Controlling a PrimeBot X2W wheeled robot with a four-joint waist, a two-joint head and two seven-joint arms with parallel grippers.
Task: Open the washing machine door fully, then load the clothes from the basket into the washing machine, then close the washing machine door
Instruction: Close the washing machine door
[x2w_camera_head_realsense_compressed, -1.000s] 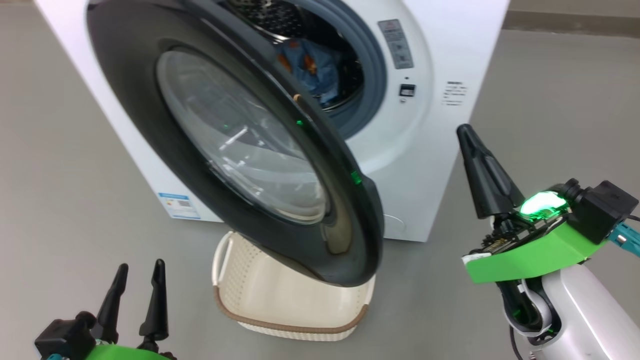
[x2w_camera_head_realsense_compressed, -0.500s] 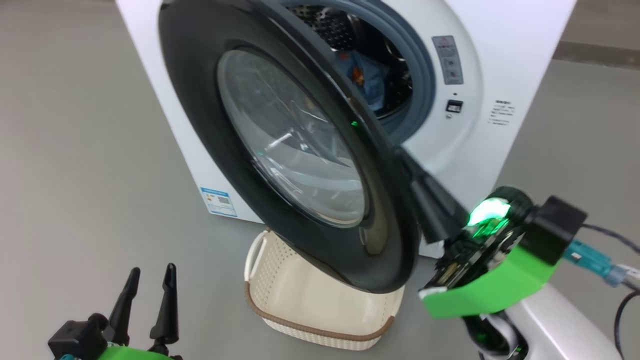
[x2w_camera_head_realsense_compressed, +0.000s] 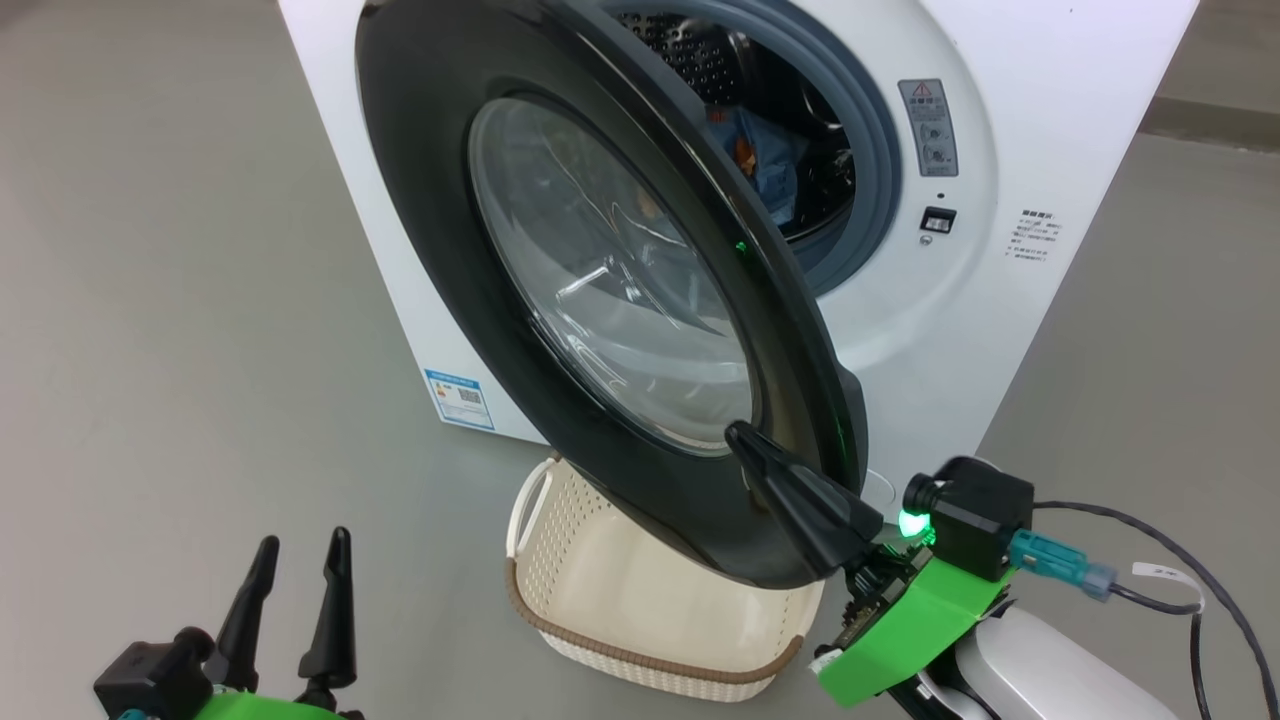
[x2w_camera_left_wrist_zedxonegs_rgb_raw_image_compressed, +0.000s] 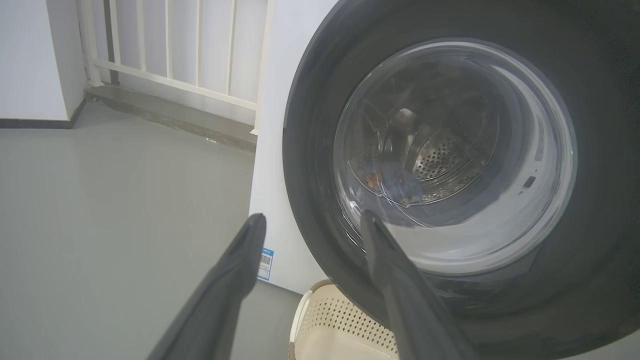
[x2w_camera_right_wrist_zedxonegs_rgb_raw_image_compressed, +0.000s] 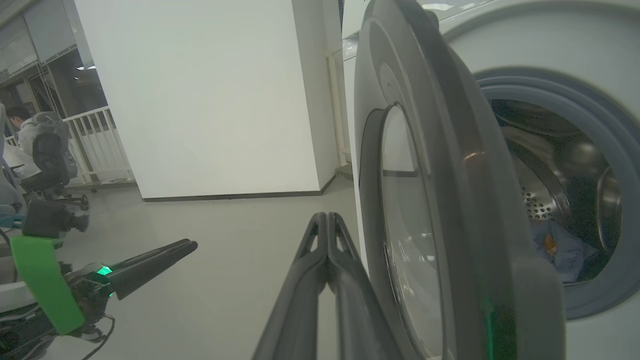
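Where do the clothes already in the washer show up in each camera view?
Head view: clothes, upper centre, right of the washing machine door.
Left wrist view: clothes, centre, dim through the door's glass.
Right wrist view: clothes, lower right, right of the door's edge.
Shared landmark: the door's black rim.

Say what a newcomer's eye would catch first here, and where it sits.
The washing machine door, glossy black around bulging glass, stands partly open mid-frame in the head view. The shut right gripper points at its lower front; blue clothes lie in the drum behind.
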